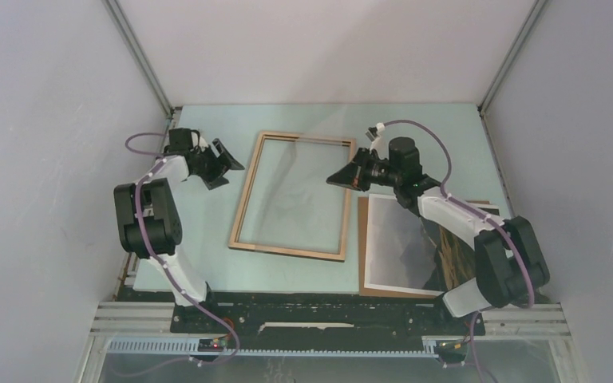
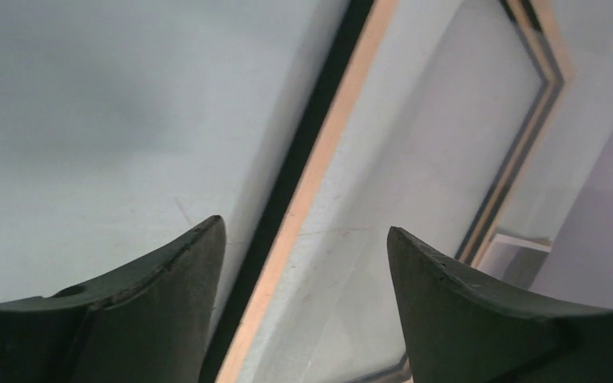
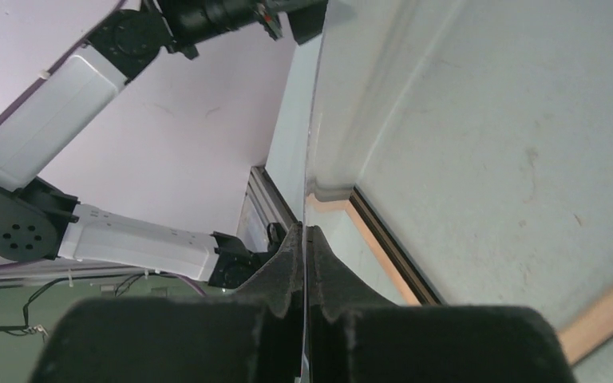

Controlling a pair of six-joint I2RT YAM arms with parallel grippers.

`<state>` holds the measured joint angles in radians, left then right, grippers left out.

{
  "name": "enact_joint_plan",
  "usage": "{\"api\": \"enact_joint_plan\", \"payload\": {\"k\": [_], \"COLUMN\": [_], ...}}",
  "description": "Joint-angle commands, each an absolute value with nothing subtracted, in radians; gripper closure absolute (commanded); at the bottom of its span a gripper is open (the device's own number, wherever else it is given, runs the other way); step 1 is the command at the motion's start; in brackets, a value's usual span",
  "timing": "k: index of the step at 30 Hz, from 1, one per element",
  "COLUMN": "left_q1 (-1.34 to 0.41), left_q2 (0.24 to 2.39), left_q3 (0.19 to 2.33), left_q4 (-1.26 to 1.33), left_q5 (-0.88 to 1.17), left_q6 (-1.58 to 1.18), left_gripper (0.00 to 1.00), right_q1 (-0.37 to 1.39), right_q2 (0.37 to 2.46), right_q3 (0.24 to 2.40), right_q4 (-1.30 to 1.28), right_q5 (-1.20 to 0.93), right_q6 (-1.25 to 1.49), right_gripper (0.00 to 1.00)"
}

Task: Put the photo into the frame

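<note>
The frame (image 1: 243, 201) lies flat mid-table, light wood side up. My right gripper (image 1: 342, 177) is shut on the right edge of a thin clear pane (image 1: 303, 187) and holds it tilted above the frame's opening. In the right wrist view the gripper (image 3: 305, 231) pinches the pane (image 3: 311, 136) edge-on, above the frame's rim (image 3: 367, 239). The photo (image 1: 395, 243), a dark landscape with a white border, lies on the brown backing board (image 1: 362, 239) to the right of the frame. My left gripper (image 1: 227, 163) is open and empty by the frame's far left corner; it (image 2: 303, 231) hovers just left of the rim (image 2: 327, 152).
Grey enclosure walls close in the table at the left, right and back. The right arm's forearm crosses above the far right part of the photo. A metal rail runs along the near edge by the arm bases.
</note>
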<state>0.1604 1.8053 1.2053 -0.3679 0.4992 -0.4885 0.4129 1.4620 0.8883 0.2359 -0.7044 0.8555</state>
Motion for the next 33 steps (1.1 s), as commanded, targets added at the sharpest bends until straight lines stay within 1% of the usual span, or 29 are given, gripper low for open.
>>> {"api": "enact_joint_plan", "payload": {"k": [1,3,8,16,22,28,33], "left_q1": [0.174,0.174,0.174,0.163,0.153,0.15,0.151], "left_q2": [1.835,1.837,1.857,1.877,1.885,1.886,1.897], "left_q3": [1.182,1.172,1.17,1.163,1.161,1.16,1.161], "left_q4": [-0.361,-0.343,-0.342,-0.329,-0.33,-0.33,-0.327], "left_q5": [0.46,0.463,0.46,0.483,0.49,0.493,0.499], "left_q6": [-0.493,-0.51,-0.522,-0.536,-0.536,-0.539,-0.544], "left_gripper": [0.23,0.3,0.39,0.41,0.44,0.45,0.49], "right_q1": [0.443,0.454,0.469,0.465,0.463,0.461,0.469], "right_q2": [1.535,1.569,1.637,1.714,1.748,1.736,1.658], "right_q3": [0.966,0.985,1.037,1.056,1.057,1.056,1.039], "right_q4": [0.403,0.415,0.441,0.478,0.514,0.481,0.409], "right_q5": [-0.679,-0.67,-0.661,-0.632,-0.649,-0.659,-0.63], "right_q6": [0.913,0.915,0.916,0.937,0.949,0.935,0.895], "right_gripper": [1.0,1.0,1.0,1.0,1.0,1.0,1.0]}}
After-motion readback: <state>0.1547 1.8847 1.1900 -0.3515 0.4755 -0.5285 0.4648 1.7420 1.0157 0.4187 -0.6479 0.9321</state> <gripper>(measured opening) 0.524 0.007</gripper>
